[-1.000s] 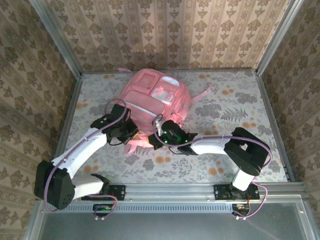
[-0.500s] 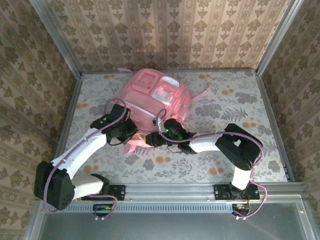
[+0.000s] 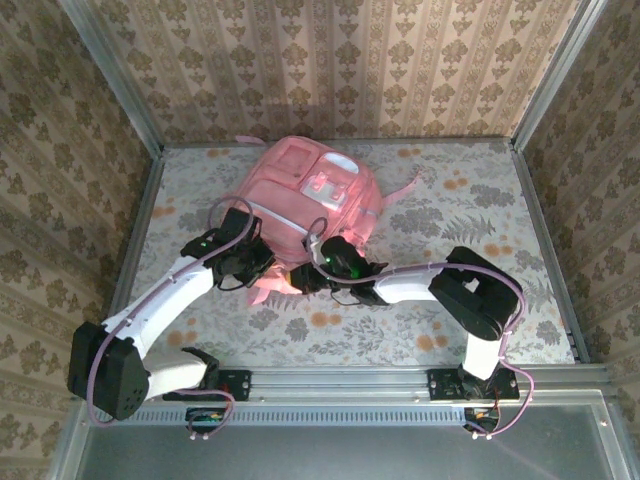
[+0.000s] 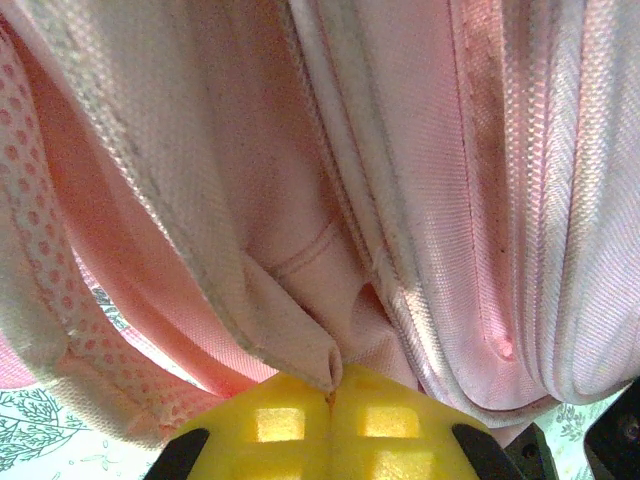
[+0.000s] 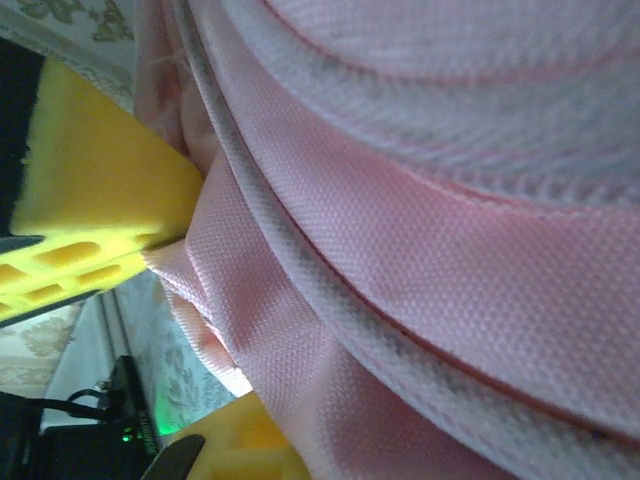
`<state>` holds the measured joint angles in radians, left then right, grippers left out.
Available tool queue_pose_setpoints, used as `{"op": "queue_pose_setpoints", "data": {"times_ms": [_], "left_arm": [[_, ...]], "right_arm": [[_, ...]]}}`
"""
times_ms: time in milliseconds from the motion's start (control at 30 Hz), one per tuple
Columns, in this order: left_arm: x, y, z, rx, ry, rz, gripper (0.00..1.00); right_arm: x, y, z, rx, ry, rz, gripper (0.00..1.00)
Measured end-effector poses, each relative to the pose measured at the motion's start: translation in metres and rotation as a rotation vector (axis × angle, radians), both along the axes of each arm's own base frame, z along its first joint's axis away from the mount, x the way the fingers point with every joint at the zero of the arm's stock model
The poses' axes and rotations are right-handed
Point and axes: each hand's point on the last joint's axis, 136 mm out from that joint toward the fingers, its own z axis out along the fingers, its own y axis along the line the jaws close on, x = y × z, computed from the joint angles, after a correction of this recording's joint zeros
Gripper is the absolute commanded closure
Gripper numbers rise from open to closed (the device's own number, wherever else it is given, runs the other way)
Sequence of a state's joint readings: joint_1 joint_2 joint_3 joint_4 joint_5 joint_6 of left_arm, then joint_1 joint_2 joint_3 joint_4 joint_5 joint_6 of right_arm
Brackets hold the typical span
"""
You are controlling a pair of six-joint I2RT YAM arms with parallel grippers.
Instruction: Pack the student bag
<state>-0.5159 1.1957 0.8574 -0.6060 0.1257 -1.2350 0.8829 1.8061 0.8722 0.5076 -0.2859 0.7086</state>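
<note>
As I look from the top camera, the large soft pink fabric student bag (image 3: 312,195) lies on the flower-patterned desk (image 3: 470,230). It is in the far middle part, close to the back wall (image 3: 330,70), with its lighter front pockets facing up. Both arms reach to its near edge, the left arm (image 3: 165,290) from the left side and the right arm (image 3: 410,290) from the right side. In the left wrist camera, the yellow left fingers (image 4: 280,425) are pressed together, and a fold of the pink fabric is pinched at the line where they meet. In the right wrist camera, the yellow right fingers (image 5: 90,170) are closed on a layer of the bag cloth, which passes between them. A pink strap (image 3: 405,187) lies on the desk at the right side of the bag.
</note>
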Motion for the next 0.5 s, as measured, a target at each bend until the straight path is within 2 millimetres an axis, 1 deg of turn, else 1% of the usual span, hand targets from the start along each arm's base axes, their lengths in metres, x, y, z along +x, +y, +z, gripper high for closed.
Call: {"op": "queue_pose_setpoints", "data": {"times_ms": [133, 233, 333, 500], "left_arm": [[-0.001, -0.001, 0.0, -0.002, -0.001, -0.004, 1.0], [-0.001, -0.005, 0.001, -0.014, -0.002, -0.012, 1.0], [-0.003, -0.011, 0.004, -0.038, 0.001, -0.024, 1.0], [-0.004, -0.015, 0.008, -0.06, -0.008, -0.022, 1.0]], "right_arm": [[-0.001, -0.007, 0.002, -0.085, -0.075, -0.032, 1.0], [0.0, -0.018, 0.007, -0.136, -0.133, -0.08, 1.0], [0.001, -0.029, 0.008, -0.161, -0.177, -0.124, 1.0], [0.003, -0.037, 0.011, -0.172, -0.25, -0.152, 1.0]]}}
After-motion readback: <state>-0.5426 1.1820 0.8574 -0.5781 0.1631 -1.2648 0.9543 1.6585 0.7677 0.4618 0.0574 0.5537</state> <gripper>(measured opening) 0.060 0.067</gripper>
